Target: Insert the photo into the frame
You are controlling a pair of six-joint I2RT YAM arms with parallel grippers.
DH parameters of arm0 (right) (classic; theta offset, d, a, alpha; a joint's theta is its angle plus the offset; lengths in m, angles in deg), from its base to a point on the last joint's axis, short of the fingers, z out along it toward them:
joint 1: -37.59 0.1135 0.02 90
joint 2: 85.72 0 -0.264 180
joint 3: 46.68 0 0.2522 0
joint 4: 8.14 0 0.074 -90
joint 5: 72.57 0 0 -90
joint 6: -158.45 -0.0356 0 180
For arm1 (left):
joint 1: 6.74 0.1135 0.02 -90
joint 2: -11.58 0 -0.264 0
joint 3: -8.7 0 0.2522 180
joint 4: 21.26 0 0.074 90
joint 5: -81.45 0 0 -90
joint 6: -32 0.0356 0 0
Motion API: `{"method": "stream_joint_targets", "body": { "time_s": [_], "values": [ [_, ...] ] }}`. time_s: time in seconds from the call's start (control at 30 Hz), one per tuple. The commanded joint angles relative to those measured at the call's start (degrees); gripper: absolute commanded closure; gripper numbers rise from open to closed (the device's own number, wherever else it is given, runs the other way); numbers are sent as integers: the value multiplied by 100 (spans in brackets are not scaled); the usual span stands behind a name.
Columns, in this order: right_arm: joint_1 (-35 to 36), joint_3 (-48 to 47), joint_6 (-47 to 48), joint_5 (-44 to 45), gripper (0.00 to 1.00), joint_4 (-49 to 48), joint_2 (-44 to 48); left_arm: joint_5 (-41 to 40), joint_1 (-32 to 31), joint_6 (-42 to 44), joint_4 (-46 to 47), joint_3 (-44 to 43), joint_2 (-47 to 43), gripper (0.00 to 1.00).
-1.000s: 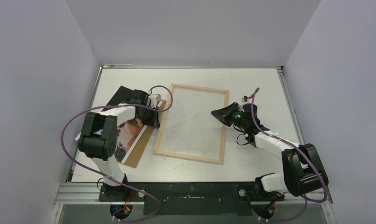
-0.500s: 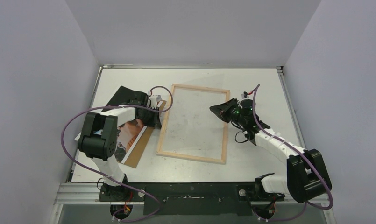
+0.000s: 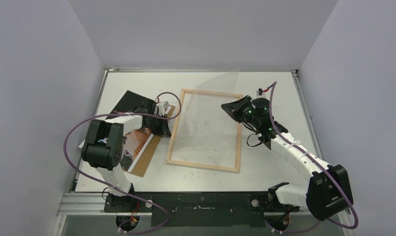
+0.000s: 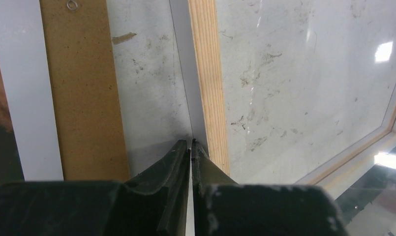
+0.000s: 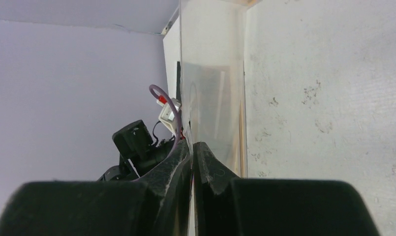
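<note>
Far left: photo (image 3: 135, 141) flat on brown backing (image 3: 146, 160), long side angled away from the bases, right under the left arm (image 3: 105, 142). Left gripper (image 4: 191, 143) shut, empty, by the frame (image 3: 170, 147); right gripper (image 5: 192, 143) clamping the clear pane's edge.

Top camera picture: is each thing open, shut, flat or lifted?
clear pane, tilted, right side lifted.
right gripper, shut on the pane's raised edge.
left gripper, shut, empty.
frame, lying flat, no photo inside.
photo, picture-up on the backing board, left of the frame.
backing board, flat under the photo.
</note>
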Motion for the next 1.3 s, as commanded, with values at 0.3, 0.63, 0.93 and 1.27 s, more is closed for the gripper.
{"method": "stream_joint_targets", "body": {
  "time_s": [0.3, 0.63, 0.93, 1.27],
  "values": [
    [80, -1356, 1254, -598, 95, -74, -322, 114, 146, -141, 205, 132, -220, 96],
    [-11, -1506, 2317, -1049, 95, 294, -591, 168, 334, -299, 309, 162, -272, 97],
    [-52, -572, 1841, -702, 95, -56, -515, 163, 329, -373, 484, 300, -255, 99],
    [-92, -67, 1089, -756, 95, -331, -436, 137, 196, -408, 598, 347, -95, 99]
  ]
}}
